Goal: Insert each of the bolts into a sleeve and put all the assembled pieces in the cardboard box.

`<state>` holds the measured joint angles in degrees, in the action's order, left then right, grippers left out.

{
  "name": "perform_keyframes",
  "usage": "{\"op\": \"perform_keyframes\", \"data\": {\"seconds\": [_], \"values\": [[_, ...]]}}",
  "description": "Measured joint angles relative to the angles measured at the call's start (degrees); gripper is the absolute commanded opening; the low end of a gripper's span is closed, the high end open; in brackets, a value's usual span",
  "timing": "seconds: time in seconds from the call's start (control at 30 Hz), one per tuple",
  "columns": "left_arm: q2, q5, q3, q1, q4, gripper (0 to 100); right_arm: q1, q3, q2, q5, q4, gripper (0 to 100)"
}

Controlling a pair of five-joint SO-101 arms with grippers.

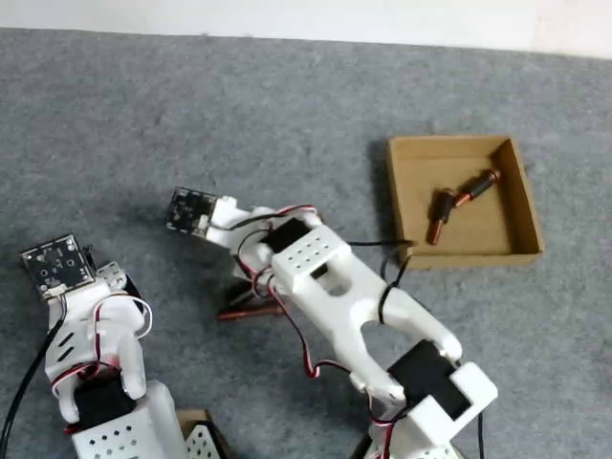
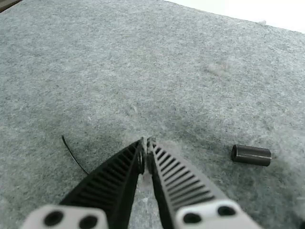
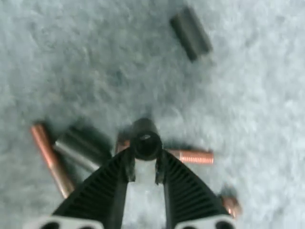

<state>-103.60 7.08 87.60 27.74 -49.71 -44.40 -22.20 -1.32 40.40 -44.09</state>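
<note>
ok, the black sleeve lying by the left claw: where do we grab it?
Mid-length, from straight above. The sleeve lies on its side on the felt, so the left claw, now shut, should open and straddle the barrel, one finger on each long curved flank. End to end it would likely slip.

- The right arm (image 1: 335,277) covers most loose parts; one bolt (image 1: 239,312) pokes out at its nine o'clock.
- A second bolt (image 3: 231,206) lies half behind a finger (image 3: 190,191) of the right gripper (image 3: 144,167).
</note>
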Motion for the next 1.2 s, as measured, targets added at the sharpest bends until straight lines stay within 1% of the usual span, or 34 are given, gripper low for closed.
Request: {"op": "perform_keyframes", "data": {"seconds": [0.13, 0.33, 0.47, 0.53, 0.6, 0.7, 0.83, 0.93, 1.03, 1.2], "values": [[0.0, 0.0, 0.0, 0.0, 0.0, 3, 2.5, 0.0, 0.1, -0.4, -3.1, 0.5], [0.0, 0.0, 0.0, 0.0, 0.0, 3, 8.0, 0.0, 0.1, -4.0, -4.7, 0.6], [0.0, 0.0, 0.0, 0.0, 0.0, 3, 8.7, -1.3, 0.4, -7.0, -4.7, 0.8], [0.0, 0.0, 0.0, 0.0, 0.0, 3, 8.5, -1.3, 0.4, -9.5, -4.7, 2.8], [0.0, 0.0, 0.0, 0.0, 0.0, 3, 7.4, -1.3, 0.5, -11.6, -3.3, 8.3], [0.0, 0.0, 0.0, 0.0, 0.0, 3, 4.0, -1.8, 0.5, -12.7, 0.6, 14.9], [0.0, 0.0, 0.0, 0.0, 0.0, 3, -0.4, -1.8, -1.1, -12.6, 1.6, 15.6], [0.0, 0.0, 0.0, 0.0, 0.0, 3, -3.3, 0.1, -4.8, -9.4, 1.6, 15.6], [0.0, 0.0, 0.0, 0.0, 0.0, 3, -6.6, 3.2, -9.1, -8.4, 1.6, 15.6], [0.0, 0.0, 0.0, 0.0, 0.0, 3, -8.4, 8.8, -14.5, -8.2, 1.5, 15.6]]}}
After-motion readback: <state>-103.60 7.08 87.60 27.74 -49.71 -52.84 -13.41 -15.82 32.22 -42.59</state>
